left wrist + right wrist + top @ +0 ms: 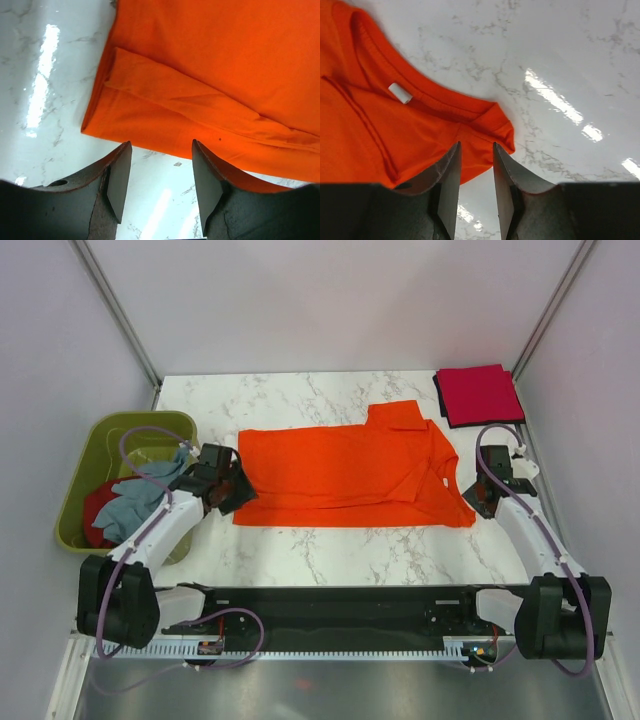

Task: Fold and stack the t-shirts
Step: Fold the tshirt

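Observation:
A bright orange t-shirt (345, 475) lies spread across the middle of the marble table, partly folded lengthwise, with its collar to the right. My left gripper (234, 490) is at its left edge. In the left wrist view (161, 165) the jaws are open and empty over bare marble, just short of the hem (150, 135). My right gripper (477, 500) is at the shirt's near right corner, open and empty (476, 152) above the shoulder edge beside the collar (435, 102). A folded crimson shirt (476, 395) lies at the back right. A grey-blue shirt (135, 498) and a red shirt (96, 516) are in the tub.
An olive-green plastic tub (100, 435) stands at the table's left edge, beside my left arm. A white label (400, 93) shows inside the orange shirt's collar. Metal posts and pale walls enclose the table on both sides.

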Robot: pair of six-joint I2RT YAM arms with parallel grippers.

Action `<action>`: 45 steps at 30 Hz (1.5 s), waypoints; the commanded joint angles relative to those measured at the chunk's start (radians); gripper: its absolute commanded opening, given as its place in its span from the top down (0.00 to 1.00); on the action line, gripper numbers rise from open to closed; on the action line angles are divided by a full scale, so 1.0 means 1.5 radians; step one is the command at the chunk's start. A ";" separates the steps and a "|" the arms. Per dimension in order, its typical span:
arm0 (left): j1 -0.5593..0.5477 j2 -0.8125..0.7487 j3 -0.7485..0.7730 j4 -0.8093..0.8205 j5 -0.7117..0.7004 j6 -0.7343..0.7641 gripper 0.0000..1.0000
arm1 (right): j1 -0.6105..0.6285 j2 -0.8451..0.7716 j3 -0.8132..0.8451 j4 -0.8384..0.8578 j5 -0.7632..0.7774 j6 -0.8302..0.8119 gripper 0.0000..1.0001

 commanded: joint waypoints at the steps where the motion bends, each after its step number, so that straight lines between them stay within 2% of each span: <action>1: 0.002 0.041 0.036 0.029 0.073 0.037 0.41 | 0.008 0.007 0.017 0.039 -0.113 0.014 0.60; 3: 0.002 0.071 0.045 0.032 0.084 0.034 0.41 | 0.013 0.022 0.023 0.063 -0.132 0.028 0.59; 6: 0.002 0.102 0.052 0.042 0.078 0.033 0.40 | 0.086 0.062 0.033 0.109 -0.148 0.052 0.56; 9: 0.002 0.133 0.062 0.044 0.062 0.037 0.40 | 0.110 0.117 0.059 0.149 -0.139 0.045 0.54; 14: 0.002 0.171 0.076 0.043 0.050 0.043 0.43 | 0.113 0.215 0.121 0.182 -0.146 -0.055 0.54; 18: 0.002 0.182 0.083 0.042 0.039 0.048 0.46 | 0.112 0.262 0.142 0.198 -0.158 -0.073 0.54; 19: 0.002 0.183 0.082 0.041 0.010 0.048 0.46 | 0.113 0.265 0.140 0.214 -0.167 -0.073 0.53; 24: 0.002 0.198 0.087 0.042 -0.001 0.044 0.46 | 0.113 0.298 0.137 0.247 -0.181 -0.100 0.52; 27: 0.002 0.216 0.096 0.041 -0.003 0.042 0.47 | 0.113 0.310 0.144 0.273 -0.182 -0.138 0.52; 32: 0.002 0.229 0.118 0.043 -0.010 0.039 0.48 | 0.113 0.302 0.123 0.276 -0.203 -0.123 0.51; 40: 0.002 0.255 0.220 0.034 -0.021 0.064 0.47 | 0.119 0.238 0.061 0.238 -0.222 -0.008 0.52; 45: -0.002 0.212 0.236 -0.004 -0.029 0.082 0.45 | 0.126 0.200 0.036 0.197 -0.211 0.059 0.52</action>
